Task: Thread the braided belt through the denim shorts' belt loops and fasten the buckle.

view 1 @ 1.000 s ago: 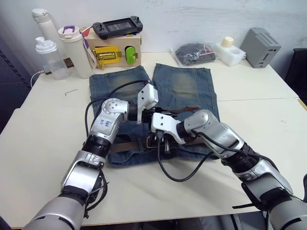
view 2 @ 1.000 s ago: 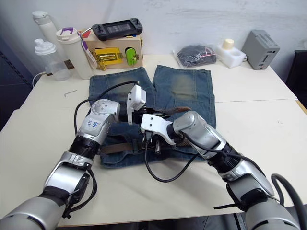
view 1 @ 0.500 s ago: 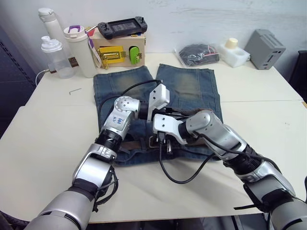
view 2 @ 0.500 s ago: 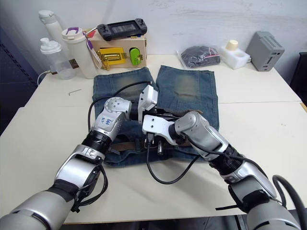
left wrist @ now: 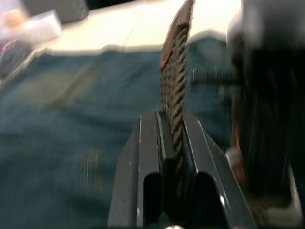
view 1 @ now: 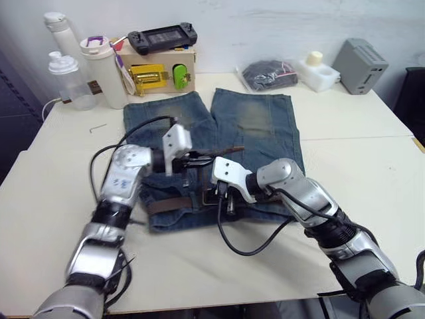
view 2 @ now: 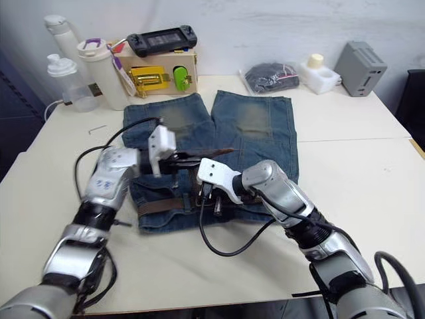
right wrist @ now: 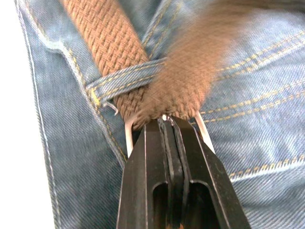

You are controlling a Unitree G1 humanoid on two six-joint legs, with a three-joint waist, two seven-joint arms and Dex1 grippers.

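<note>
The denim shorts [view 1: 255, 119] lie flat on the table, waistband toward me. The braided belt [view 1: 166, 205] runs along the waistband under a belt loop [right wrist: 124, 81]. Its free end [view 1: 226, 151] is held up over the shorts. My left gripper [view 1: 192, 161] is shut on that end, and the woven strap [left wrist: 175, 86] stands up between its fingers. At the middle of the waistband my right gripper [view 1: 224, 199] is shut on the silver buckle [right wrist: 202, 131], where the belt passes through the frame.
A wooden box with a yellow latch [view 1: 156, 73] and a game console [view 1: 163, 36] stands behind the shorts. Bottles [view 1: 103, 70] are at the back left. A black pouch [view 1: 269, 73], white block [view 1: 319, 70] and grey box [view 1: 362, 63] sit at the back right. A hex key [view 1: 98, 127] lies left.
My left gripper has drawn back to the left, taking the belt's free end with it over the shorts. The right gripper has stayed at the buckle. The camera swayed.
</note>
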